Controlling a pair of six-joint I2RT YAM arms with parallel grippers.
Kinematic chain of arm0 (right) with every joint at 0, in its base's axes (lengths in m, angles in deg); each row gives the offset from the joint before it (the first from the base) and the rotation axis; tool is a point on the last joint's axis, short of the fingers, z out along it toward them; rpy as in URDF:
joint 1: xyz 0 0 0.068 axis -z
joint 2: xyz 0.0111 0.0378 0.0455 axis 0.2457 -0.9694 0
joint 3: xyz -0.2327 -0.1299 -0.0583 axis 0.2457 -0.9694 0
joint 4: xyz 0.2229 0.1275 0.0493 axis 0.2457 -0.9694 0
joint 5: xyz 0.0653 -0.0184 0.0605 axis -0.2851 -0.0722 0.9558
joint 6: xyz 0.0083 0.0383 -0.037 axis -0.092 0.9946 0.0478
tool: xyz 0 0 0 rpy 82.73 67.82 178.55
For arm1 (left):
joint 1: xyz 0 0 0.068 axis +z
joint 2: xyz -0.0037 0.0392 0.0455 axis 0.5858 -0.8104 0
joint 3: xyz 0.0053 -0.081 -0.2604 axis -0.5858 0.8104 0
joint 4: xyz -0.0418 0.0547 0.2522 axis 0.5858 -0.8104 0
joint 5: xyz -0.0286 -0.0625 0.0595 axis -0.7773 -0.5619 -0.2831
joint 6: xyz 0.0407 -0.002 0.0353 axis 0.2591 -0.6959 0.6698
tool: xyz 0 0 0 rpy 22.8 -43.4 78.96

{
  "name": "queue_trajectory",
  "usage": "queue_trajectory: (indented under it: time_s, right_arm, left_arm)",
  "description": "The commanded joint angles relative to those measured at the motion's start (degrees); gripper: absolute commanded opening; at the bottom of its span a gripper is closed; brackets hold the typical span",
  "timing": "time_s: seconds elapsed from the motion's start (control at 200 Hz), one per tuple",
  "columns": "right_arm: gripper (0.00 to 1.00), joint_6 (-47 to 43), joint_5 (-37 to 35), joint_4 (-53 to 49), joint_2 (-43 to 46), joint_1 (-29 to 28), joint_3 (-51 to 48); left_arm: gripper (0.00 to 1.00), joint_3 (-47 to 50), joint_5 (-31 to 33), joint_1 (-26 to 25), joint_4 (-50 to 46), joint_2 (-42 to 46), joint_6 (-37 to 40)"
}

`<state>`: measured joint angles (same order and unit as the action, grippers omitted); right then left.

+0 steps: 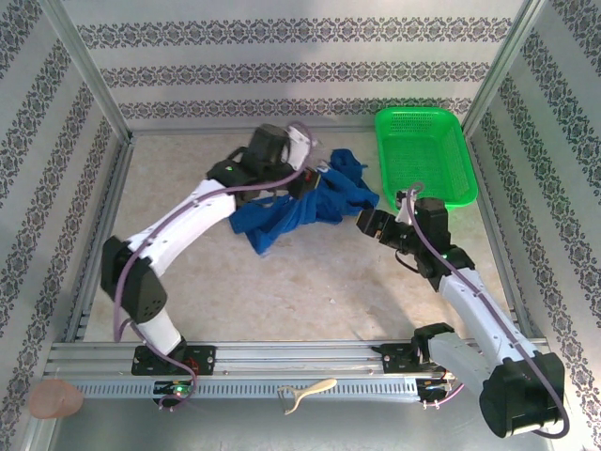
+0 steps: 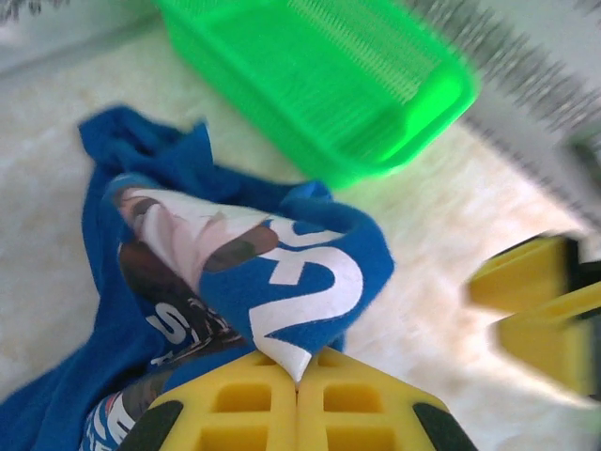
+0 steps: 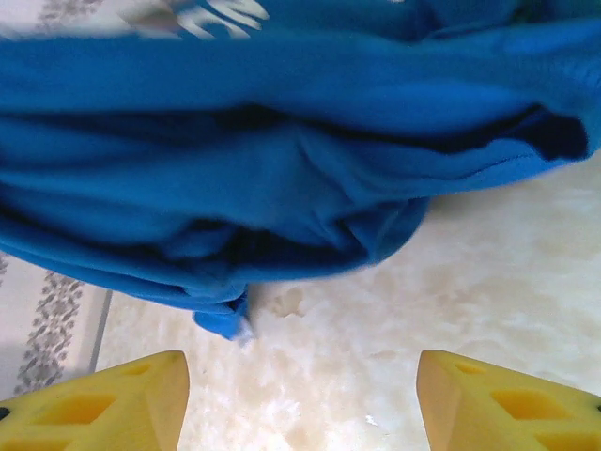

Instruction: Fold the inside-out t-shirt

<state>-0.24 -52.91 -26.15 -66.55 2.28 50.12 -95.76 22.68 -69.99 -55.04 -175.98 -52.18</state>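
The inside-out t-shirt (image 1: pixel 299 205) is a crumpled royal-blue heap at the back middle of the table. My left gripper (image 1: pixel 312 178) reaches into its upper edge. In the left wrist view the yellow jaws (image 2: pixel 299 376) are pressed together on a fold of the t-shirt (image 2: pixel 310 272) that bears white lettering, lifting it well above the table. My right gripper (image 1: pixel 362 224) sits just right of the heap, well above the table. In the right wrist view its gripper (image 3: pixel 300 399) is open with bare tabletop between the fingers, and the t-shirt (image 3: pixel 282 160) hangs just ahead, apart from them.
A bright green plastic basket (image 1: pixel 423 155) stands at the back right, close to the shirt, and shows as the basket (image 2: pixel 319 75) in the left wrist view. Patterned walls and metal rails (image 1: pixel 282 357) enclose the pale tabletop (image 1: pixel 282 291). The right gripper's yellow fingers (image 2: pixel 545 301) appear blurred.
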Motion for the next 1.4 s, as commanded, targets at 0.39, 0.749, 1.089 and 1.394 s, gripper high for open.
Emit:
queue_trajectory:
  time_s: [0.39,0.749,1.089,1.394]
  right_arm:
    - [0.71,-14.24,-1.39,6.23,-2.93,-9.83,3.77]
    - [0.69,-17.53,-9.69,7.96,-12.58,-14.40,8.02]
    - [0.62,-19.50,-5.76,7.53,-19.55,-12.51,14.50]
    - [0.56,-17.51,-3.39,8.37,-19.36,-11.22,15.25]
  left_arm:
    - [0.00,5.52,-19.37,0.82,6.97,5.84,-11.80]
    - [0.00,4.88,-25.49,0.90,10.48,7.26,-15.96]
    - [0.00,12.52,-33.10,7.42,24.64,12.84,-28.66]
    - [0.00,15.54,-37.54,9.16,31.10,13.40,-32.72]
